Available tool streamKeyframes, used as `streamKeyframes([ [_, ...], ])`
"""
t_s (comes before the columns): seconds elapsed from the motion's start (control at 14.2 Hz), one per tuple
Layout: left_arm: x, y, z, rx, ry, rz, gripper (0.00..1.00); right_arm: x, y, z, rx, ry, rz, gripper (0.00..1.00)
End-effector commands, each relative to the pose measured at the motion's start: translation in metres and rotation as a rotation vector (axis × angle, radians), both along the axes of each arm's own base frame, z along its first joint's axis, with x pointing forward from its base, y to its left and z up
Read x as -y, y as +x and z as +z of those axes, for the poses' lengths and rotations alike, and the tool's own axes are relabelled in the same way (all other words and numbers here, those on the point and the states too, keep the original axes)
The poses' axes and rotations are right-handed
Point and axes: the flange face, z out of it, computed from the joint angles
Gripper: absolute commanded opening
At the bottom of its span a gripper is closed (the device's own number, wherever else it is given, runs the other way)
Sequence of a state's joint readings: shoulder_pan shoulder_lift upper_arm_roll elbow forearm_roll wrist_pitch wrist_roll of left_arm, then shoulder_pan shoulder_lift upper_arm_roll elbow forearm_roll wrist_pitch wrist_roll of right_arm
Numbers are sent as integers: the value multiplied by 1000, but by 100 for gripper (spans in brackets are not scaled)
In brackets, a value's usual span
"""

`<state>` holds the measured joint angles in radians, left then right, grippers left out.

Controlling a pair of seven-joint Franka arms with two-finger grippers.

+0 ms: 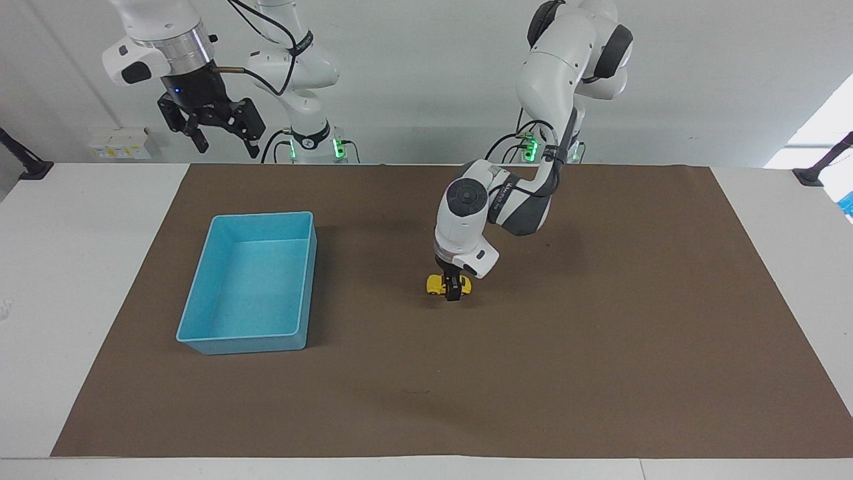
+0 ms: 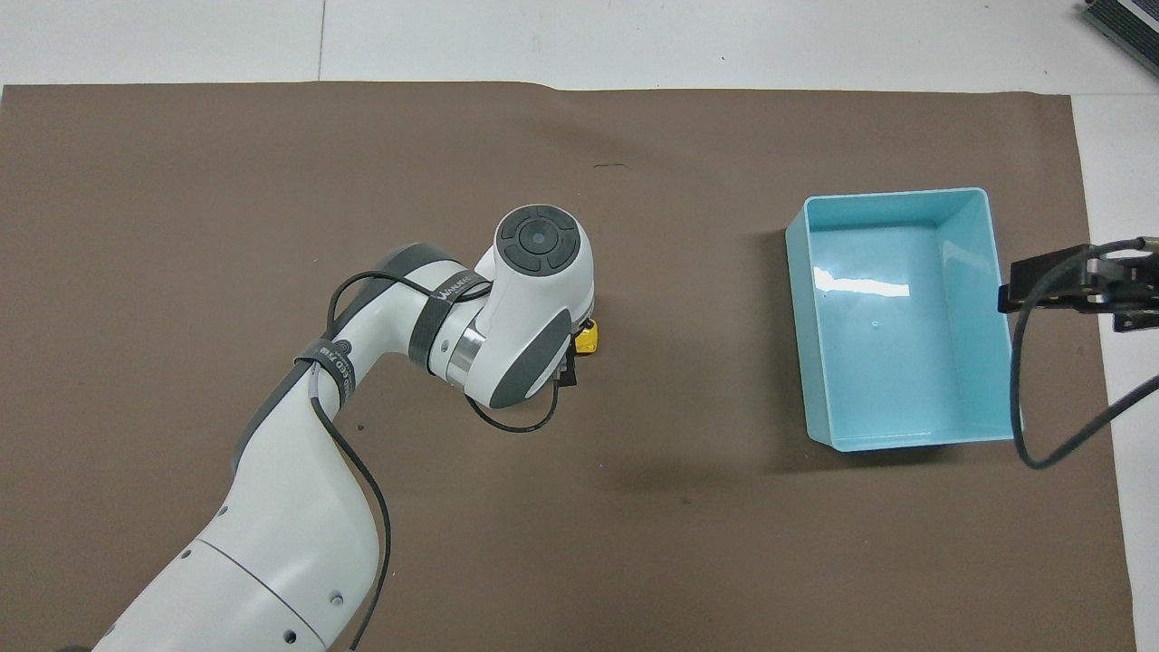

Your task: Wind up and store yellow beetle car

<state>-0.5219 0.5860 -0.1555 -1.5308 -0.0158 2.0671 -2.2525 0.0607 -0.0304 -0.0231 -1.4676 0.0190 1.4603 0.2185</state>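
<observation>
The yellow beetle car (image 1: 436,285) stands on its wheels on the brown mat, near the middle of the table. My left gripper (image 1: 454,290) points straight down over it, open, with its dark fingers straddling the car's body low by the mat. From overhead the left wrist hides most of the car (image 2: 589,338); only one yellow end shows. My right gripper (image 1: 223,137) waits high in the air, open and holding nothing, above the table edge by the right arm's base.
A light-blue bin (image 1: 266,217) sits on the mat toward the right arm's end of the table, with nothing in it; overhead its rim (image 2: 892,195) lies beside the right gripper's links (image 2: 1077,285). The brown mat (image 1: 600,373) covers most of the table.
</observation>
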Motion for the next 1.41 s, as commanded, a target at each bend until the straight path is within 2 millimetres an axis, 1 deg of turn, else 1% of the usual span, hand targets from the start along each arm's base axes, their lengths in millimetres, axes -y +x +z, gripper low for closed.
streamKeyframes([
  [0.0, -2, -2, -4, 19, 14, 4, 37, 1, -2, -1, 4, 23, -7, 100],
  [0.07, -2, -2, -5, 26, 9, 1, 27, 1, -2, -1, 4, 24, -7, 100],
  [0.21, -5, -5, -10, 33, 6, 2, 18, 1, -2, -2, 2, 24, -7, 100],
  [0.28, -7, -7, -14, 30, 9, 1, 18, 1, -2, -1, 4, 23, -7, 100],
  [0.56, -17, -3, -15, 28, 12, -18, 18, 1, -2, -1, 4, 23, -7, 100],
  [0.63, -29, 1, -21, 18, 18, -18, 18, 1, -2, -1, 4, 23, -7, 100],
  [0.77, -42, 1, -25, 10, 24, -47, 18, 1, -2, -1, 4, 24, -7, 100],
  [0.85, -55, 6, -28, 8, 24, -48, 18, 1, -2, -1, 4, 23, -7, 100],
  [1.13, -90, 23, -35, 10, 48, -43, 18, 1, -2, -1, 4, 24, -7, 100],
  [1.27, -107, 30, -38, 4, 52, -39, 19, 1, -2, -1, 4, 23, -7, 100],
  [1.34, -110, 32, -38, 3, 52, -45, 20, 1, -2, -1, 4, 23, -7, 100],
])
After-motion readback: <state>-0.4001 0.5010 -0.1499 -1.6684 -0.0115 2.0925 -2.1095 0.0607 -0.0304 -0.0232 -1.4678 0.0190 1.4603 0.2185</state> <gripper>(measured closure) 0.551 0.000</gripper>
